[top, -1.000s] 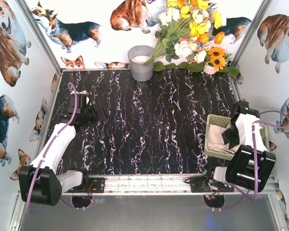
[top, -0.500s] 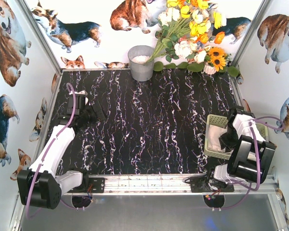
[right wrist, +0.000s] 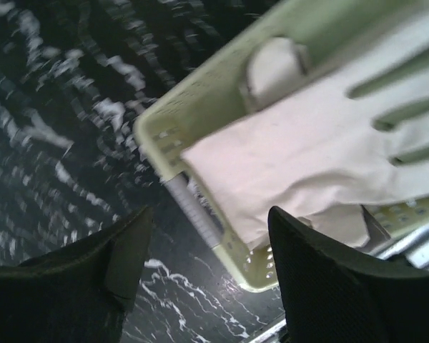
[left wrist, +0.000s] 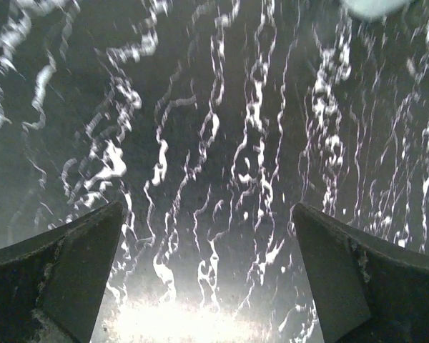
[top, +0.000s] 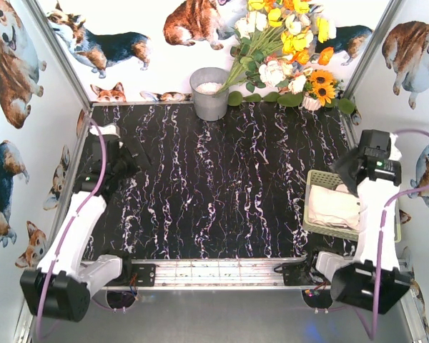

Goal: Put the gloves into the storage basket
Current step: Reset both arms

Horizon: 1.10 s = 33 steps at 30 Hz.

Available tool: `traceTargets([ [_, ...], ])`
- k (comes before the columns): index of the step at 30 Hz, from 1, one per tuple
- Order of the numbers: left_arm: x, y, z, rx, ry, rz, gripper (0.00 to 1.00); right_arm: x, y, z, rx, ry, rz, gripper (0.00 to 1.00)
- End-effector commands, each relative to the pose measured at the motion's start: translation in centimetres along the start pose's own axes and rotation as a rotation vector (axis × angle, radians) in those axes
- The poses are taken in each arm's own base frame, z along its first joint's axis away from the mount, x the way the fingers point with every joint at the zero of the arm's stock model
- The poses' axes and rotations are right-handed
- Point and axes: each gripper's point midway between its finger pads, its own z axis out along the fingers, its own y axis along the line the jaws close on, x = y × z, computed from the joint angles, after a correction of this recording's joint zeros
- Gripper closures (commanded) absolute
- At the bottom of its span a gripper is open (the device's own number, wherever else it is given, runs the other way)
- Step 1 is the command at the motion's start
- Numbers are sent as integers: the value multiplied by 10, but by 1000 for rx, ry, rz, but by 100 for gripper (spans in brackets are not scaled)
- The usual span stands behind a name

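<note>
The pale yellow-green storage basket point(top: 316, 179) stands at the right edge of the table. Cream-white gloves point(top: 334, 206) lie inside it. In the right wrist view the gloves point(right wrist: 307, 143) fill the basket point(right wrist: 222, 75), cream-white fingers at the right, a plain cuff hanging over the rim. My right gripper point(top: 348, 170) is raised above the basket's far left corner; its jaws point(right wrist: 209, 218) are open and empty. My left gripper point(top: 132, 158) is at the far left of the table, open and empty point(left wrist: 207, 211) over bare black marble. No glove shows outside the basket.
A grey metal bucket point(top: 210, 93) stands at the back centre, beside a bunch of artificial flowers point(top: 286, 50). Corgi-print walls close in the left, back and right sides. An aluminium rail point(top: 222, 270) runs along the near edge between the arm bases.
My right gripper has risen out of the basket and swung toward the far side, leaving the gloves in it. My left arm has reached a little farther away and to the left.
</note>
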Motion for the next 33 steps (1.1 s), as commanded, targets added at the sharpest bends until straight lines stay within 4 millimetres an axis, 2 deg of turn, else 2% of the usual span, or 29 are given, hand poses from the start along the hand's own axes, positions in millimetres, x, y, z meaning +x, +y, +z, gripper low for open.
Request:
traceTargets([
  [1, -69, 10, -29, -65, -313, 19, 0, -18, 67, -31, -349, -182, -277, 31],
  [3, -79, 25, -37, -137, -393, 28, 0, -22, 81, -42, -451, -322, -339, 25],
  [5, -82, 37, -40, -180, -460, 66, 0, -20, 90, -46, -556, -447, -378, 13],
  [7, -75, 45, -34, -183, -511, 134, 0, -17, 95, -40, -637, -558, -380, 1],
  [8, -72, 49, -30, -183, -546, 164, 0, -13, 96, -34, -667, -590, -381, 0],
  [10, -62, 60, -21, -194, -621, 201, 0, -3, 99, -22, -720, -642, -395, 0],
  [12, -40, 72, -5, -189, -663, 276, 0, 5, 98, -5, -735, -676, -400, 0],
  [14, -35, 68, 3, -140, -737, 307, 0, 15, 95, 13, -724, -691, -436, 0],
  [17, -18, 69, 27, -109, -712, 350, 0, 28, 88, 39, -671, -677, -500, 0],
  [20, -11, 66, 45, -78, -728, 366, 0, 35, 89, 55, -662, -694, -539, 0],
  [22, -1, 70, 64, -90, -684, 426, 0, 35, 91, 63, -651, -718, -545, 0],
  [24, 3, 69, 77, -80, -672, 462, 0, 42, 91, 80, -635, -692, -567, 0],
  [27, 15, 69, 97, -63, -631, 496, 0, 42, 105, 92, -661, -696, -598, 0],
  [29, 8, 74, 95, -95, -658, 462, 0, 42, 116, 105, -664, -669, -610, 0],
  [31, 12, 74, 101, -74, -615, 474, 0, 56, 130, 126, -692, -608, -682, 0],
  [33, 7, 80, 106, -123, -604, 449, 0, 68, 144, 135, -712, -640, -756, 0],
])
